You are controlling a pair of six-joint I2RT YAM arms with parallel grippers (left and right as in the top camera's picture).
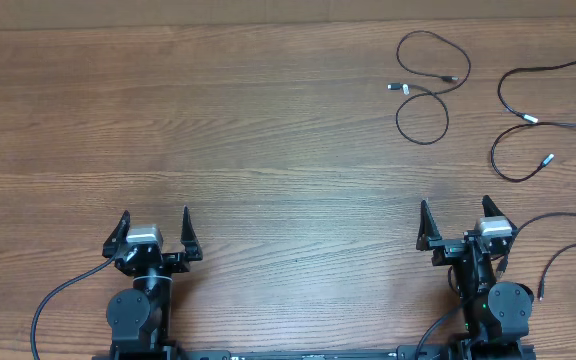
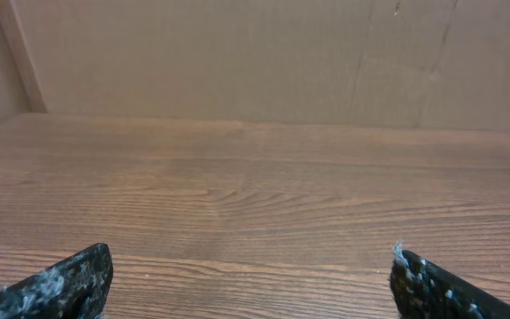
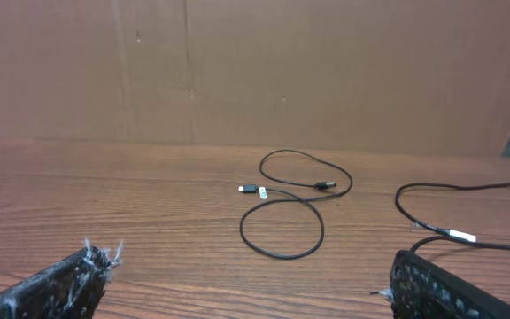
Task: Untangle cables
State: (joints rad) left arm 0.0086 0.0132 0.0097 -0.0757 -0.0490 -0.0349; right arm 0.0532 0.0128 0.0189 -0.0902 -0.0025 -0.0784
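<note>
A thin black cable (image 1: pixel 423 97) with white and dark plugs lies in two loops at the back right of the table. It also shows in the right wrist view (image 3: pixel 282 221). A second, longer black cable (image 1: pixel 516 125) with silver plugs curls to its right, running off the right edge; part shows in the right wrist view (image 3: pixel 432 226). The two cables lie apart. My left gripper (image 1: pixel 155 228) is open and empty at the front left. My right gripper (image 1: pixel 455 217) is open and empty at the front right, well in front of these two cables.
The wooden table (image 1: pixel 218 130) is backed by a brown cardboard wall (image 2: pixel 237 53). A third loose black cable lies beside the right arm base and an arm cable beside the left base.
</note>
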